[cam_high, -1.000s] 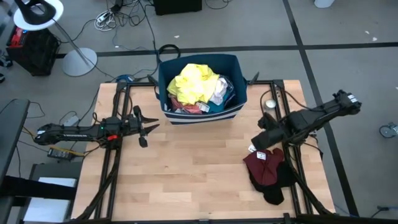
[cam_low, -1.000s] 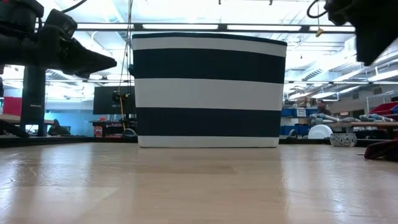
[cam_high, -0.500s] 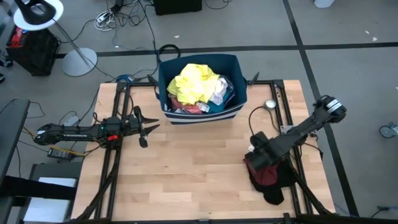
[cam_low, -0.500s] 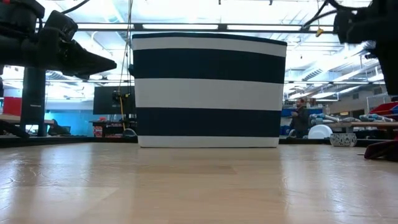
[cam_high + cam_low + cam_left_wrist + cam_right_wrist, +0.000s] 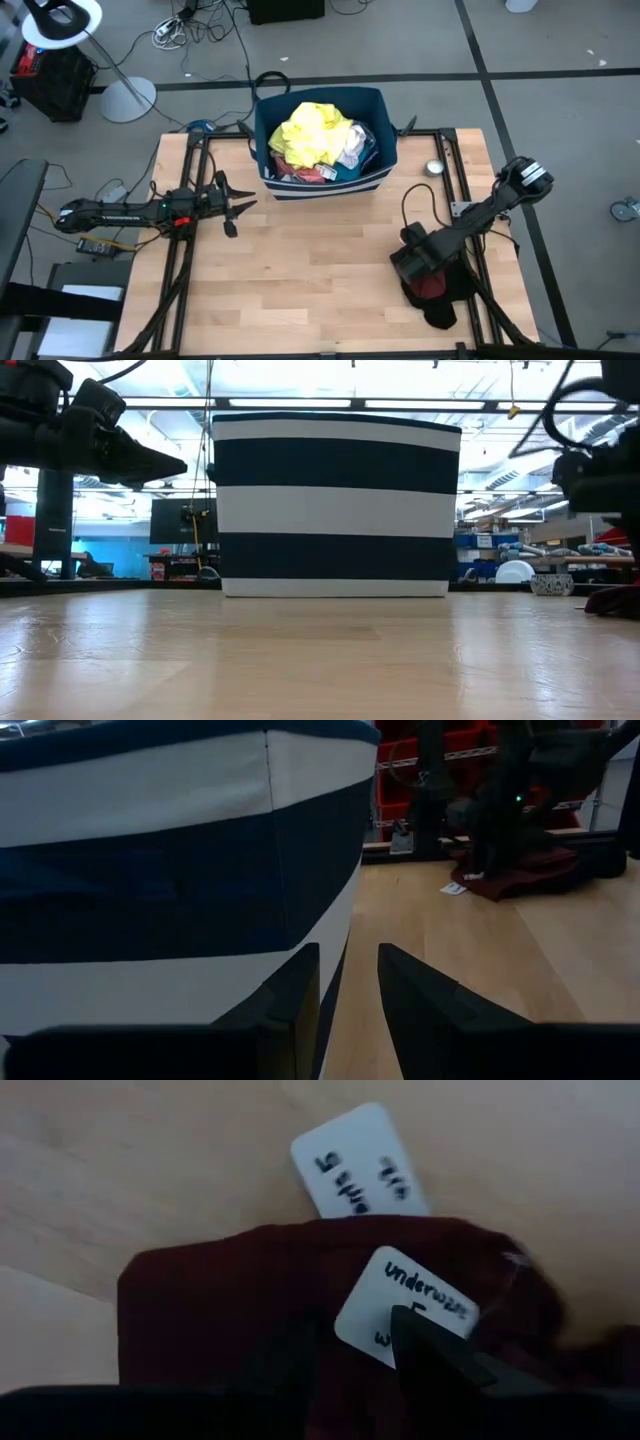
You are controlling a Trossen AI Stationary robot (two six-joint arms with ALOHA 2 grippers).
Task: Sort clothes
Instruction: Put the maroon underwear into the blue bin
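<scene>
R tool point(image 5: 350, 1355) on maroon piece point(image 5: 220, 1310) | tag point(image 5: 415, 1315): "underwear"

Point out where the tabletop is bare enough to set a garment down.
Bare wood runs from the striped bin toward the near edge, between the left end effector and the right end effector. Crowded spots: the near right corner, where the maroon piece and a black piece lie, and the bin, heaped with the yellow shirt.

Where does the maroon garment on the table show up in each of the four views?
High view: the crumpled maroon fabric garment lies near the table's right edge, under the right gripper.
Low view: a sliver at the far right edge.
Left wrist view: far right.
Right wrist view: fills the middle.
Shared landmark: the navy-and-white striped bin.
</scene>
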